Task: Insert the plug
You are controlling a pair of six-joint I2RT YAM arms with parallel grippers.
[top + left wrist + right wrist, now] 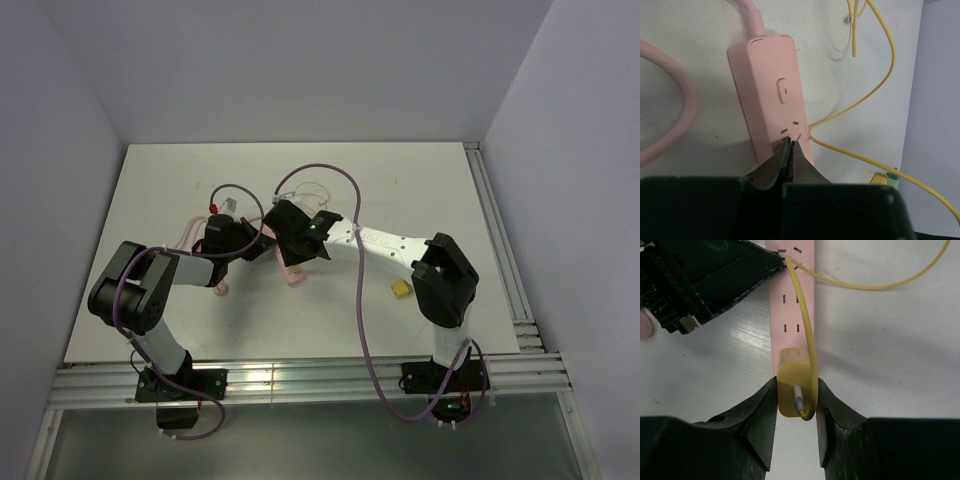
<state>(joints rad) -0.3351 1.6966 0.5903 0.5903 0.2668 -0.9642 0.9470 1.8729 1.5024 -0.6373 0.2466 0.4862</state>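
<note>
In the right wrist view my right gripper (796,382) is shut on the yellow plug (795,390), holding it by its sides. The plug stands over the near end of the pink power strip (790,315); its prongs are hidden. Its yellow cable (807,325) arcs up over the strip's slots. My left gripper (790,142) is shut with nothing in it, its tips resting on the pink power strip (771,85) beside a socket. From above, both grippers meet over the pink power strip (294,274): left gripper (258,246), right gripper (285,243).
The strip's thick pink cord (675,125) curves off to the left. The yellow cable (880,75) trails loosely across the white table (420,190). A small yellow block (401,290) lies near the right arm. Rails run along the table's right edge (500,240).
</note>
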